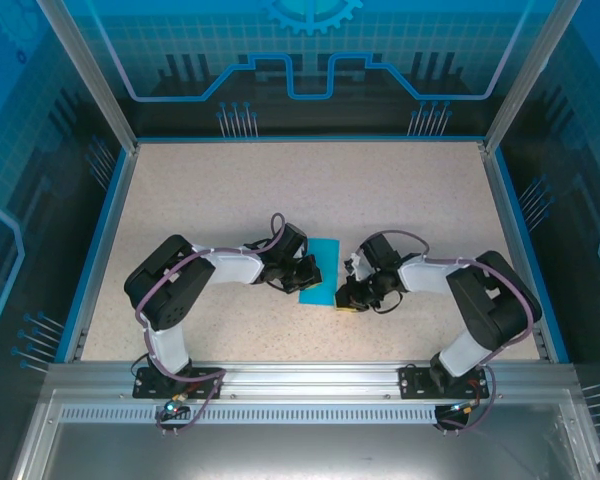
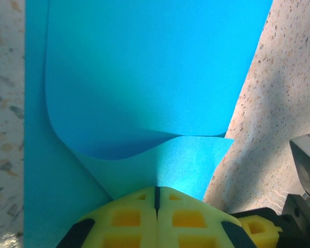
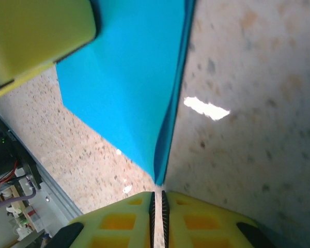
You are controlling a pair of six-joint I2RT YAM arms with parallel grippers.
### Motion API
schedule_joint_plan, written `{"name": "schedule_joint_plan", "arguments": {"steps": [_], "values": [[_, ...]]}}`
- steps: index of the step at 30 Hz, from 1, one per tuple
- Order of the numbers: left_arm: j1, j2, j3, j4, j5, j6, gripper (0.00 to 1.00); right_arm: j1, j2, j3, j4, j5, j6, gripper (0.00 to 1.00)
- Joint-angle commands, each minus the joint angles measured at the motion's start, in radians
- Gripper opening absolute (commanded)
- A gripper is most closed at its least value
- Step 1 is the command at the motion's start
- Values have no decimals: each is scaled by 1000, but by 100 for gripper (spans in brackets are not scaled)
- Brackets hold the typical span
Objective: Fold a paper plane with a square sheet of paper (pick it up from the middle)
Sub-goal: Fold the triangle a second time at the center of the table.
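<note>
Site: a speckled beige table [image 1: 200, 200] inside an enclosure with blue printed walls, with both arm bases on a metal rail at the near edge.

Item: the square sheet of paper [image 1: 320, 262] lies at the table's centre between the two grippers. It is doubled over into a narrow strip.

Left gripper [image 2: 156, 194]: jaws fully shut. The lower layer of paper narrows to a V at the tips, which suggests a pinch on the folded-back corner. The upper layer curls loose above it and is not yet pressed flat.

Right gripper [image 3: 157, 199]: jaws part open with a small gap. The sheet's doubled corner runs straight into that gap, so I judge it lined up on that corner but not yet gripping it.

Assessment: holding the sheet with the left gripper likely keeps the layers aligned and taut while the fold is set. The curl shows the crease is unfinished.

Orientation: in the top view, the strip's long axis runs from the near rail toward the far wall, with the far end leaning slightly right. No nose is formed yet, so the sheet does not point either way.
</note>
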Motion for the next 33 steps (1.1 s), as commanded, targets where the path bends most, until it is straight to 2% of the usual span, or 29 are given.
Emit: {"name": "schedule_joint_plan", "arguments": {"steps": [1,4,9,17,22,26,33], "values": [[-6,24,-8,-47,-14,23,0,-14,-62,34,-43,-18,26,16],[-7,25,-4,-46,-12,22,0,-4,-52,75,-37,-19,34,17],[-7,25,1,-49,-9,21,0,26,51,132,-4,-12,49,17],[-6,11,2,-27,-1,30,0,33,161,109,-48,99,32,14],[-7,-35,7,-5,7,53,1,33,176,78,-20,101,45,11],[-7,-62,3,33,33,59,9,33,181,74,-11,99,50,10],[-3,1,0,54,4,67,8,33,183,79,-23,108,40,10]]}}
